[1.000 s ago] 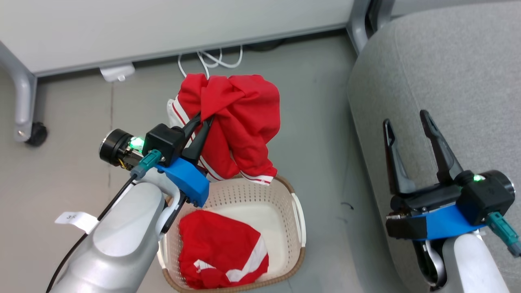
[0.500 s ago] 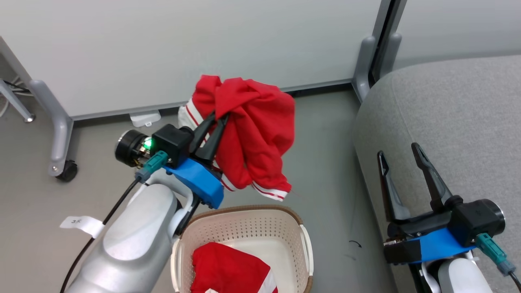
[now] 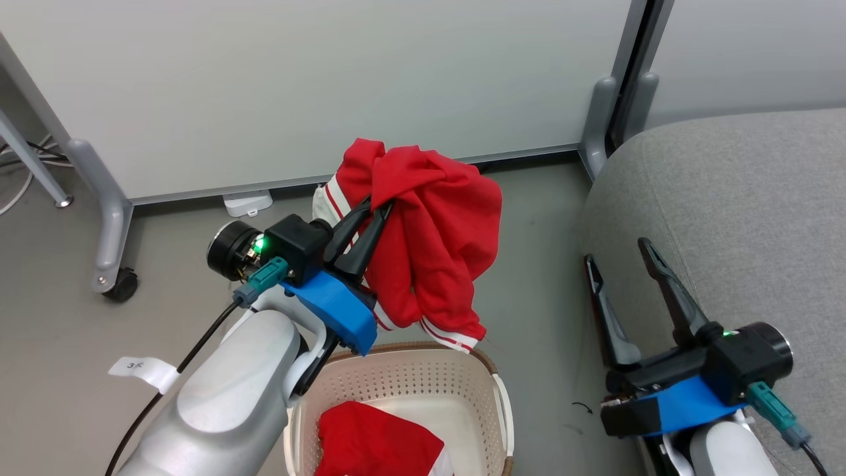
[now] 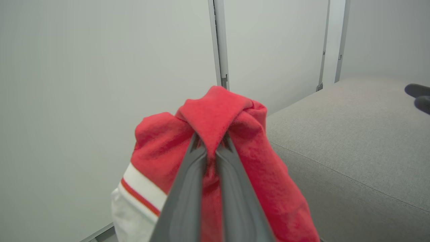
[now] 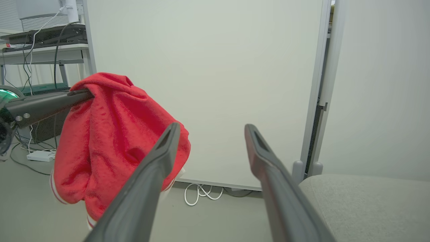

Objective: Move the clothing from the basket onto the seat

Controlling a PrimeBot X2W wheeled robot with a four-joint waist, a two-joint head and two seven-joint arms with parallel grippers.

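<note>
Red clothing (image 3: 436,238) — bunched, white-striped hem.

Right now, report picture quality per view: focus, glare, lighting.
Head view: even, soft light, no glare, the held garment sharp. Left wrist view: its own jaws blur near the lens, the garment soft, the seat crisper. Right wrist view: jaws soft at the bottom edge, a green glow at the left edge.

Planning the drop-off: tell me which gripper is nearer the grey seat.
Right. The right gripper, open and empty, sits at the seat's edge. The left gripper, shut on the red garment up by the basket, is a strip of floor away from it.
</note>
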